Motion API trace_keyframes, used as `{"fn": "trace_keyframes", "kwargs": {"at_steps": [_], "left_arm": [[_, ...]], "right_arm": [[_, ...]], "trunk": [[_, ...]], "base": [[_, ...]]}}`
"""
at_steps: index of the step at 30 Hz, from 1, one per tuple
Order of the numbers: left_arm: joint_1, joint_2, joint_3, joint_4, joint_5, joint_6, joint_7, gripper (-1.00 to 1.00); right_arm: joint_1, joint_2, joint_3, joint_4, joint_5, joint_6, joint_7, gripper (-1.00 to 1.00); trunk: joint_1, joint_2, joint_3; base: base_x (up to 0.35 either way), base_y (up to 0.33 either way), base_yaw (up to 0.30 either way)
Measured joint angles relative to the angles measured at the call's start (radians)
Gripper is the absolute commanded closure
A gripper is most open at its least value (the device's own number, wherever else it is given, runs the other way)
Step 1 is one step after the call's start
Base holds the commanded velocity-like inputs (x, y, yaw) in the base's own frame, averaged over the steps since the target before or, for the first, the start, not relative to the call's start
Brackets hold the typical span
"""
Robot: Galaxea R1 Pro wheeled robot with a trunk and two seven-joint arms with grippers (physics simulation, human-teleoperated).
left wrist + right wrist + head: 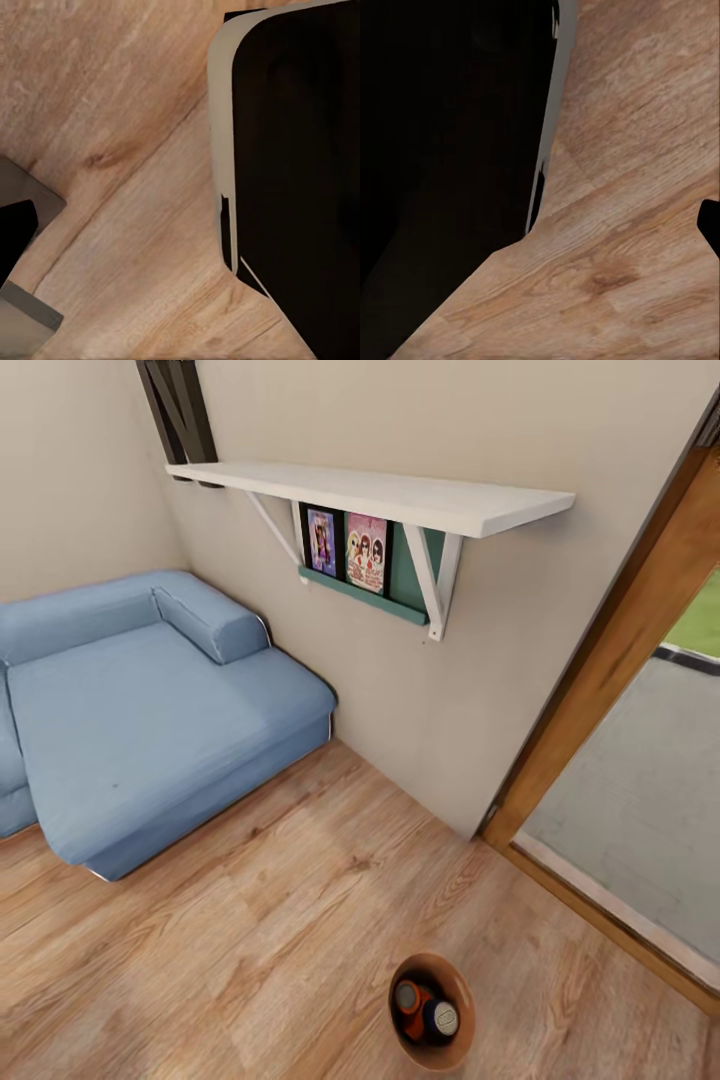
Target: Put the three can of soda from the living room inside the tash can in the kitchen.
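- Head view: trash can [432,1050] stands upright on the wood floor [250,950], mouth upward, near the glass door [640,800], well apart from the blue sofa [140,720]. Inside, orange can [409,1000] and dark blue can [440,1019] touch, silvery tops pointing up.
- Left wrist view: dark robot body [300,165] above floor; pincer state I cannot tell.
- Right wrist view: the same; pincer state I cannot tell.

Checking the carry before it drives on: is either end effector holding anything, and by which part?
It cannot be told: the wrist views show wooden floor and dark robot body. The cans lie in the round tapered bin.
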Motion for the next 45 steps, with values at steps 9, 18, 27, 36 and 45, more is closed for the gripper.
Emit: {"fn": "trace_keyframes", "kwargs": {"at_steps": [9, 18, 27, 36, 45], "left_arm": [[0.025, 0.003, 0.002, 0.009, 0.001, 0.000, 0.000, -1.00], [0.059, 0.022, 0.004, 0.009, 0.002, 0.000, 0.001, -1.00], [0.088, 0.025, 0.004, 0.009, 0.002, 0.000, 0.000, -1.00], [0.093, 0.026, 0.003, 0.009, 0.000, 0.002, 0.000, -1.00], [0.097, 0.026, 0.001, 0.009, -0.003, 0.002, 0.000, -1.00]], "right_arm": [[0.051, 0.005, -0.001, 0.006, -0.002, 0.000, -0.003, -1.00], [0.074, 0.004, -0.002, 0.007, -0.002, -0.004, -0.003, -1.00], [0.077, 0.005, -0.002, 0.007, -0.002, -0.005, -0.003, -1.00], [0.087, 0.006, -0.001, 0.007, -0.002, -0.006, -0.003, -1.00], [0.103, 0.007, -0.002, 0.007, -0.002, -0.006, -0.003, -1.00]], "trunk": [[-0.035, 0.063, 0.028], [-0.069, 0.126, 0.056], [-0.103, 0.189, 0.085], [-0.138, 0.252, 0.113], [-0.173, 0.315, 0.141]], "base": [[0.000, 0.000, 0.000], [0.000, 0.000, 0.000], [0.000, 0.000, 0.000], [0.000, 0.000, 0.000], [0.000, 0.000, 0.000]]}}
